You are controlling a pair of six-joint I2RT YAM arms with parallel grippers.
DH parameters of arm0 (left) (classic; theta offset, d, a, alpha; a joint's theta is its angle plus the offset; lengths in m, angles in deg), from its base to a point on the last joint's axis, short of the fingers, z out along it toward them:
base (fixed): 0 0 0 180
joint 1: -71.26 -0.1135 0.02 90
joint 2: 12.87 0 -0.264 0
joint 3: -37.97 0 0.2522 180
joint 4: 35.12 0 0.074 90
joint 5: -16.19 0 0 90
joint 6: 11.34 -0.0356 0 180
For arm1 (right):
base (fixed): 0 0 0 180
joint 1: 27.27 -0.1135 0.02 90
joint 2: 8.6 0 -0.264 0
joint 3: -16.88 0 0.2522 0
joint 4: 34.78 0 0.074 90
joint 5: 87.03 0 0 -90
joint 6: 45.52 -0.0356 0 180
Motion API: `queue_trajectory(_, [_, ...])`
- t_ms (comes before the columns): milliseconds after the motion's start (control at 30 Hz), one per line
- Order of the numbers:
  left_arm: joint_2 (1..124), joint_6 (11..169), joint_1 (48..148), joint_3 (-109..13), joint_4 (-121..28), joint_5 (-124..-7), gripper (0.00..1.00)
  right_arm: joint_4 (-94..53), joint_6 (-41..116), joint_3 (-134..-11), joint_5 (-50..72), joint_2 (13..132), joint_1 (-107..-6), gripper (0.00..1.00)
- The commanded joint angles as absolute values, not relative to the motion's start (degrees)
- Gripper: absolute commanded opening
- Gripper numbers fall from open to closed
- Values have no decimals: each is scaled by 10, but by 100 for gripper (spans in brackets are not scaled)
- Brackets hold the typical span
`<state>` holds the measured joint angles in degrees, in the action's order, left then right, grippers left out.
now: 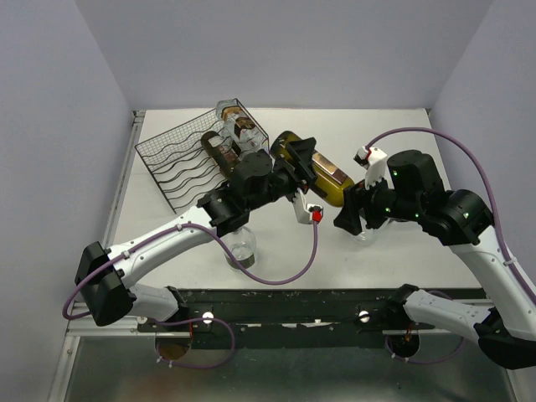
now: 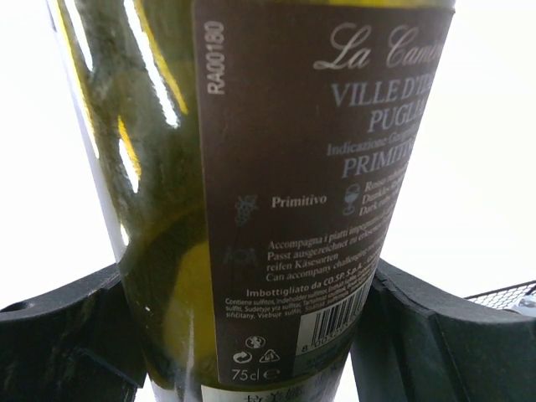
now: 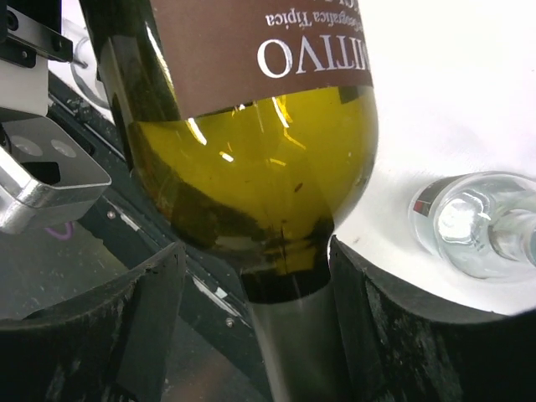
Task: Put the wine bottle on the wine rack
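While the wine bottle (image 1: 311, 166) is being held aslant in the middle of the top view, just right of the wine rack (image 1: 180, 159) in the upper left, the left gripper (image 1: 293, 172) is clamping its labelled body, both fingers (image 2: 67, 335) pressing the glass. The right gripper (image 1: 352, 211) is straddling the neck with its fingers apart: one finger (image 3: 402, 335) is touching the shoulder, the other is standing clear. Two other bottles (image 1: 230, 134) are lying in the rack.

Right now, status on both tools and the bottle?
Left tool clamped on wine bottle body. Right tool open around its neck. Wine rack holds two bottles, other cradles free.
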<state>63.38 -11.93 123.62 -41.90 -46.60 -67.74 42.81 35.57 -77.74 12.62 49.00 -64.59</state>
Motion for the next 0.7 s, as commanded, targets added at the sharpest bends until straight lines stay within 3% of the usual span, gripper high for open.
queue_trajectory(0, [624,-111,1238,-418,-366,-681,0,401,360,-760,161,491,-648,74])
queue_trajectory(333, [626,-110,1238,-404,-326,-681,0,367,359,-744,156,498,-649,69])
queue_trajectory(667, [645,-85,1238,-421,-281,-750,0,364,357,-750,150,499,-648,26])
